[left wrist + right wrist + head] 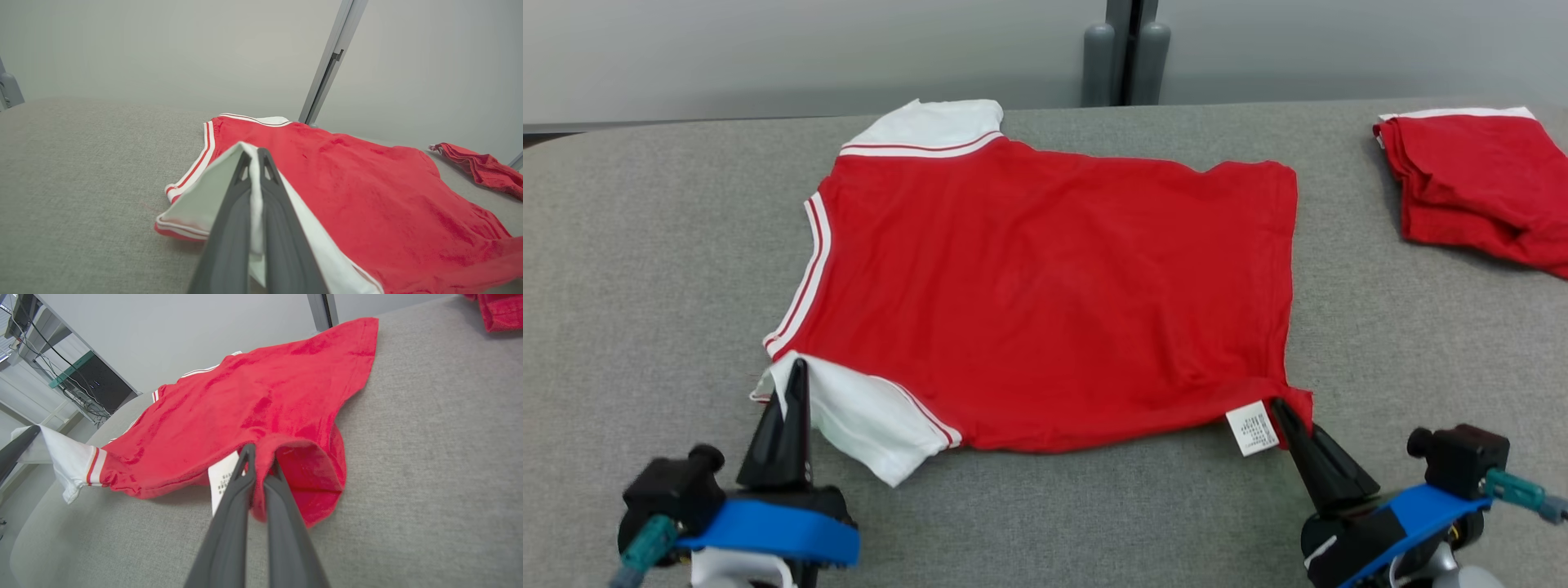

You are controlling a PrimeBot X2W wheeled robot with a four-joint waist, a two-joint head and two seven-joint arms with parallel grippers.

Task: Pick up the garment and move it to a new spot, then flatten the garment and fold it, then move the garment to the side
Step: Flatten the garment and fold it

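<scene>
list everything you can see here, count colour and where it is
red shirt: 1, red with white striped sleeves, spread flat mid-table
care label: 1, white, at the shirt's near hem, right side
folded garment: 1, red with a white edge, far right of the table
table: 1, grey fabric top, under both garments
posts: 2, grey, upright behind the table's far edge
left tool: 1, dark fingers, shut on the shirt's near white sleeve
right tool: 1, dark fingers, shut on the shirt's near hem corner
</scene>
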